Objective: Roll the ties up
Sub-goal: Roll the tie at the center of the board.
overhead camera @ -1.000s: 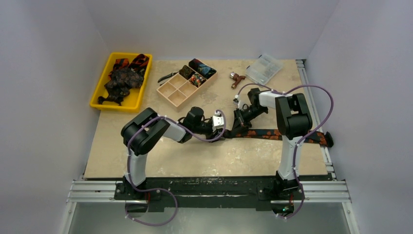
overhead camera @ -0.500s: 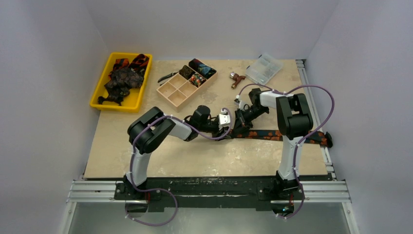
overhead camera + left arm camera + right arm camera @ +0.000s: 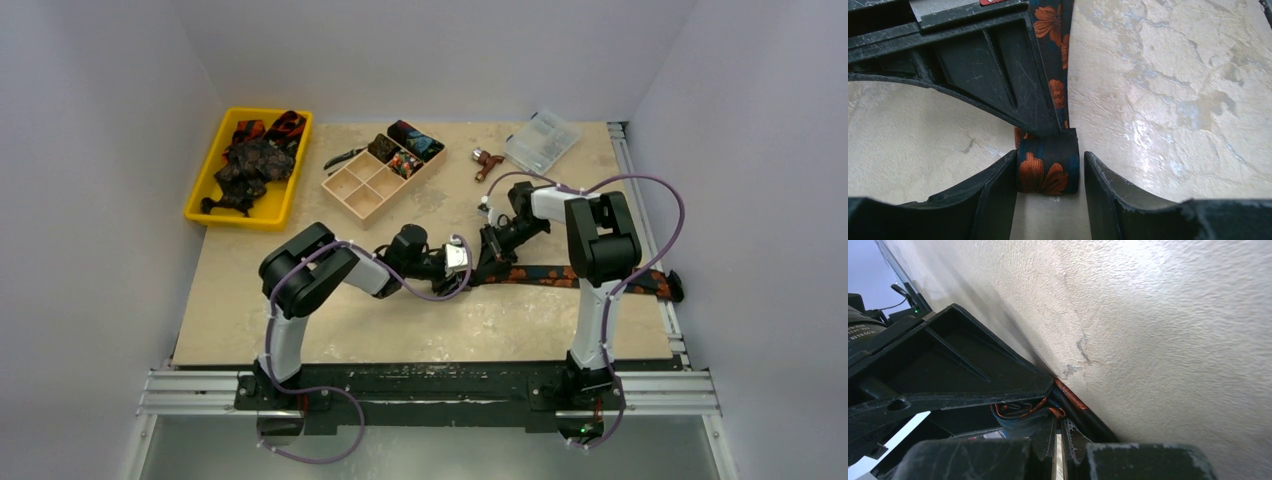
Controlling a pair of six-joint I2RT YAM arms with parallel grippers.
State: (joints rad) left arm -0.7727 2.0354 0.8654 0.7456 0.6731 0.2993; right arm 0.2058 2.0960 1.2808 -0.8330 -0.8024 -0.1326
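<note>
Top view: black necktie with orange blotches (image 3: pixel 560 276) lay flat on the marbled beige tabletop (image 3: pixel 400 320), running from centre to the right edge. Left gripper (image 3: pixel 466 262) and right gripper (image 3: pixel 490 246) met low at its left end. Yellow plastic tray (image 3: pixel 203 190) at far left held a heap of dark printed ties (image 3: pixel 250 160). Tan compartment box (image 3: pixel 362 190) near it had rolled ties (image 3: pixel 408 145) in its far cells. Clear plastic case (image 3: pixel 542 140) sat further right.

Left wrist view: rolled end (image 3: pixel 1048 166) of the necktie sat on the table between the left fingers (image 3: pixel 995 200). They were spread and bracketed it, one side touching, a sliver of gap on the other. The flat strip ran away from the roll. The right gripper's black finger (image 3: pixel 978 65) overlapped the strip's edge just behind the roll.

Right wrist view: right fingers (image 3: pixel 1128 462) were pressed almost together, with a thin slit between. The roll's coiled edge (image 3: pixel 1020 412) sat just past their tips. Could not tell if cloth was caught.
</note>
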